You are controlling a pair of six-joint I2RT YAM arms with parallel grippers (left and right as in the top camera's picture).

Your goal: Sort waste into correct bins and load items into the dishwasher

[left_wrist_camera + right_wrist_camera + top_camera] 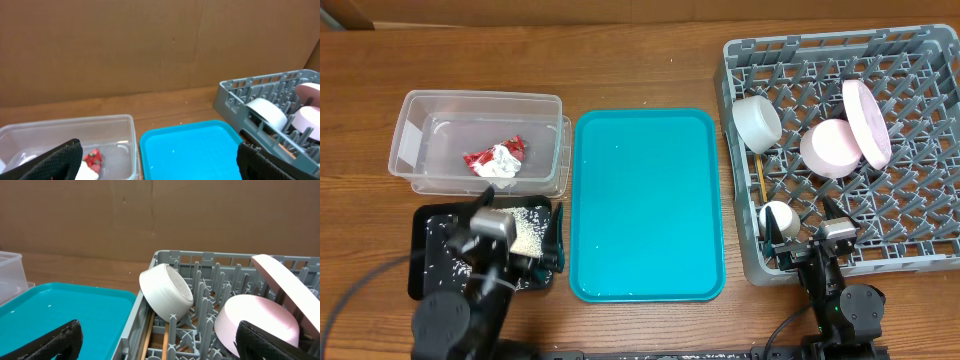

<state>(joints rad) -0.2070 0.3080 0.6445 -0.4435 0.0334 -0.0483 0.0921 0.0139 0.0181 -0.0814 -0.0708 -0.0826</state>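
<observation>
Overhead: wrapper (512, 149), tissue (500, 166) in clear tub (415, 130); scraps (527, 232) on black tray (425, 272); plate (867, 122), pink bowl (828, 148), white bowl (757, 122), cup (778, 217), chopsticks (763, 180) in rack (740, 60). Left pincer (510, 228), right pincer (803, 228) wide, empty. Task looks done; next: stay clear.

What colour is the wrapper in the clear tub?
The wrapper is mainly red; overhead view shows it best.

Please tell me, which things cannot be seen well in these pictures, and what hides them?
- Black tray: overhead view, the left arm covers much of it, so what else lies beside the white grains cannot be told.
- Chopsticks: overhead view, very thin, mostly hidden among the rack bars.
- Tissue: left wrist view, cut by the bottom edge.
- Plate: right wrist view, cut by the right edge.
</observation>
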